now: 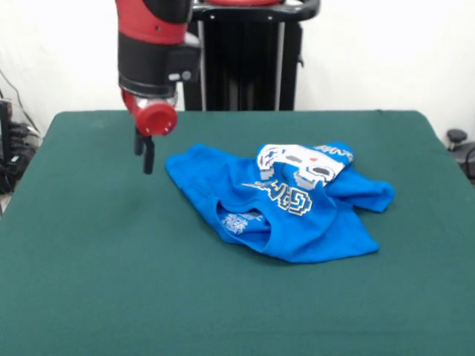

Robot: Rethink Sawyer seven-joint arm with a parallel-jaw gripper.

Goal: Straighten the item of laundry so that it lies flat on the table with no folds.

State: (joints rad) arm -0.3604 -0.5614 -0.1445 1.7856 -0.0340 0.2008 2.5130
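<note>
One crumpled T-shirt (286, 211) is all you've got on the counter (89, 282), so I'll place everything off that. Starting left of the shirt: your arm (152, 52) drops in from the top, red and black, with a round red cap low on the wrist. Below that cap the pincer (144, 152) hangs just left of the shirt's leftmost edge, near it but not touching, and it's holding nothing. The dark fingers (148, 157) are apart, though from this angle they look close together; the pincer is open.

Moving right, the shirt itself sits a bit right of the counter's middle, bright blue and bunched up. Its left part spreads out fairly flat in a broad flap. Low on the shirt's front edge you can see the neck opening with a pale printed label inside. The white pixel print and lettering are folded over on top, toward the shirt's far side. The right end is a lumpy roll of blue fabric, maybe a sleeve. Green counter shows all around the shirt.
</note>
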